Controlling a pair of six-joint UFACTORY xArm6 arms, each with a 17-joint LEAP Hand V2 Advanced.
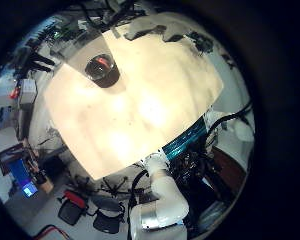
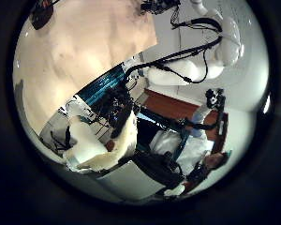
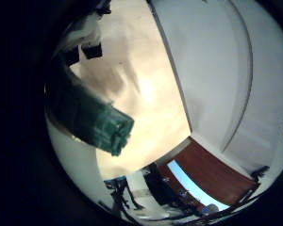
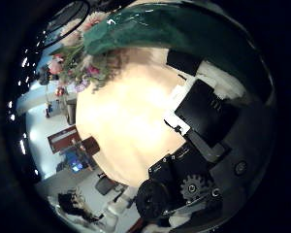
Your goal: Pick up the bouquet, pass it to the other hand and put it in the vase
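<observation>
One bouquet point(image 4: 97, 49) held by right hand point(image 4: 199, 116); no writing legible.

Table point(image 1: 130, 110) with a bare pale top. Chairs point(image 1: 90, 210) on the floor just past its edge, about 7 o'clock from the tabletop's middle. Plain wall point(image 3: 217, 66) beside the table. Wooden panel point(image 3: 212, 169) at the wall's foot, roughly 5 o'clock, possibly a door or desk front; too unclear to tell.

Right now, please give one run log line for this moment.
right hand: holds bouquet | left hand: empty | vase: empty on table
</observation>
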